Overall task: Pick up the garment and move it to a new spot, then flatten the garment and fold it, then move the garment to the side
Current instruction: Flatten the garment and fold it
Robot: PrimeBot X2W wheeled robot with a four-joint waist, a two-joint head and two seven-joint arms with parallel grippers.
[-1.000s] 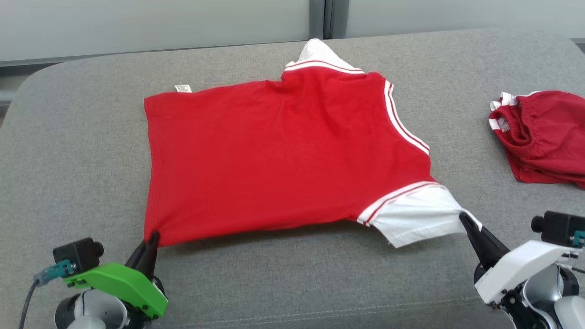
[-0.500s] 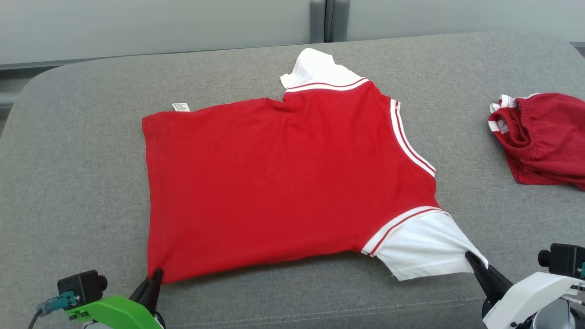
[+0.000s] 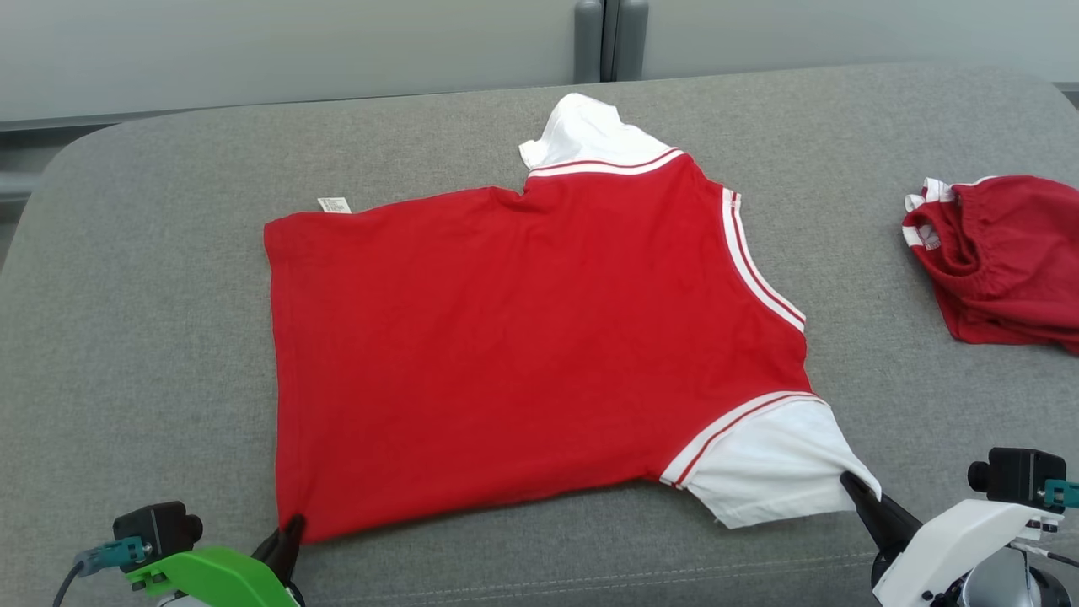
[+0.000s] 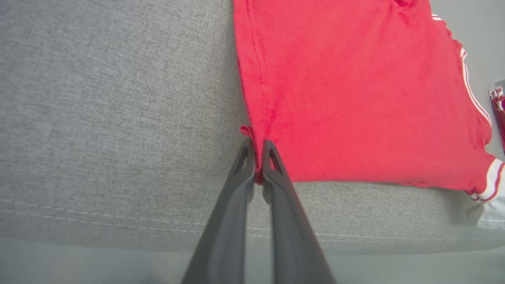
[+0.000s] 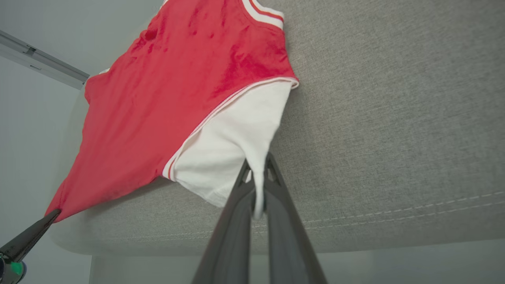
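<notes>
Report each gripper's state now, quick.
Left gripper: closed, pinching the hem corner of the red cotton T-shirt with white sleeves.
Right gripper: closed, pinching the edge of that T-shirt's near white sleeve.

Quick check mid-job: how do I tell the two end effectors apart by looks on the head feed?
Left end effector: bright green shell, long dark tapered fingers, black camera block with teal plug and grey cable. Right end effector: white shell, same dark fingers, black camera, teal plug.
</notes>
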